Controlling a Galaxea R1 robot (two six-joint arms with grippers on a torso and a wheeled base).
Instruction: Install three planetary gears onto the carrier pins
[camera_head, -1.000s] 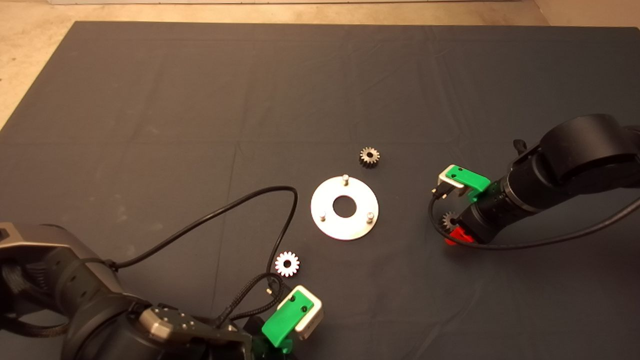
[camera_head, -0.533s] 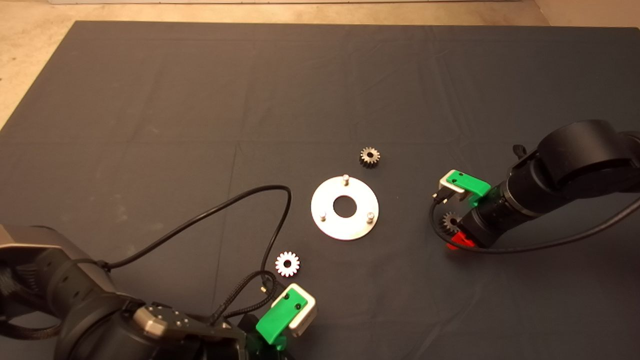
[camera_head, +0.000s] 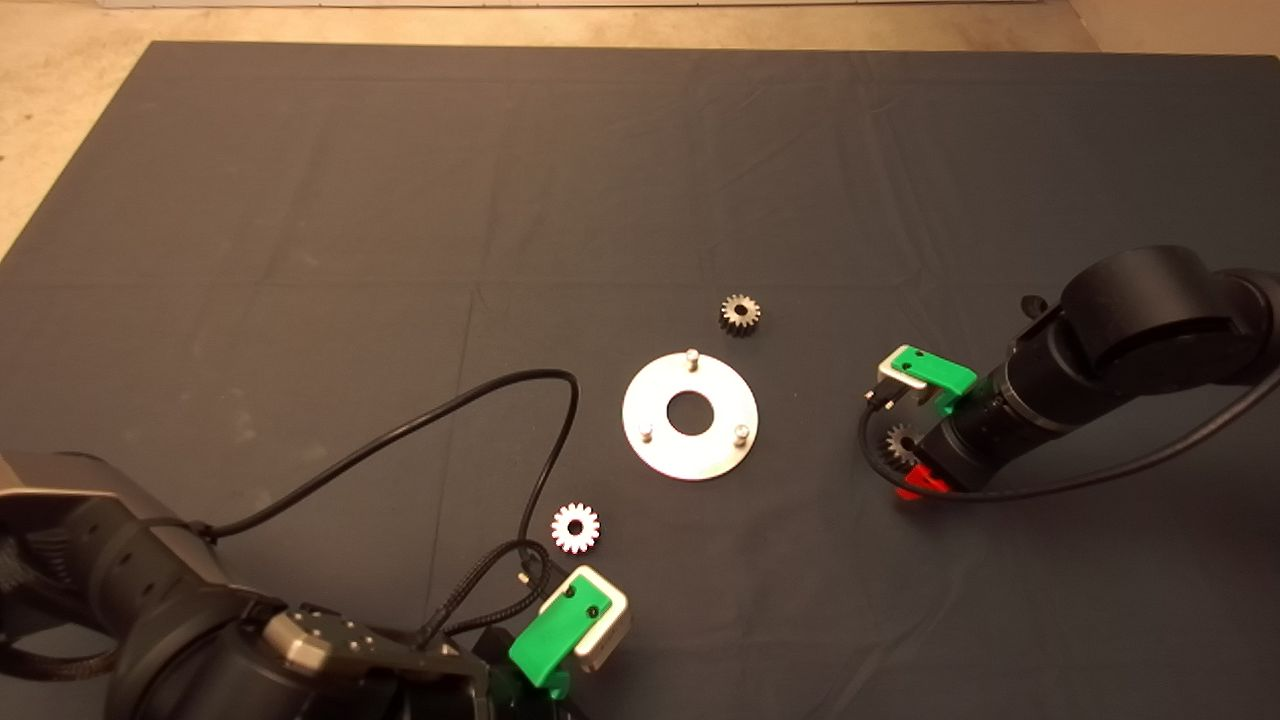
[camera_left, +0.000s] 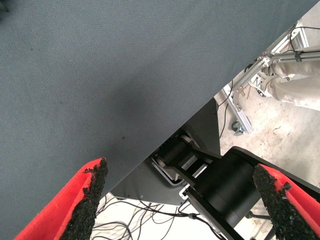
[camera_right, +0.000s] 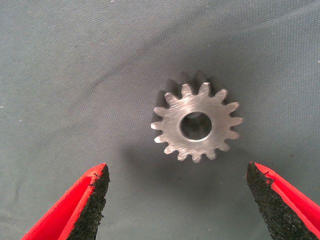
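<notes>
The round silver carrier plate (camera_head: 650, 400) lies at mid-mat with three bare upright pins (camera_head: 691, 355), (camera_head: 646, 433), (camera_head: 741, 432). One dark planetary gear (camera_head: 740, 314) lies just beyond the plate. A shiny gear (camera_head: 575, 527) lies near the plate's left front. A third gear (camera_head: 898, 444) lies flat to the right of the plate, partly under my right gripper (camera_head: 912, 478). In the right wrist view this gear (camera_right: 196, 123) lies between and ahead of the open fingers (camera_right: 92, 200). My left gripper (camera_left: 182, 197) is open and empty at the mat's front edge.
A black cable (camera_head: 420, 430) loops from the left arm across the mat towards the plate's left side. The right arm's cable (camera_head: 1100, 480) curves beside its gripper. In the left wrist view, the robot's base and a person's leg (camera_left: 295, 80) show past the mat's edge.
The right arm has shifted slightly over its gear. The left gripper has barely moved. Gears and plate have not moved.
</notes>
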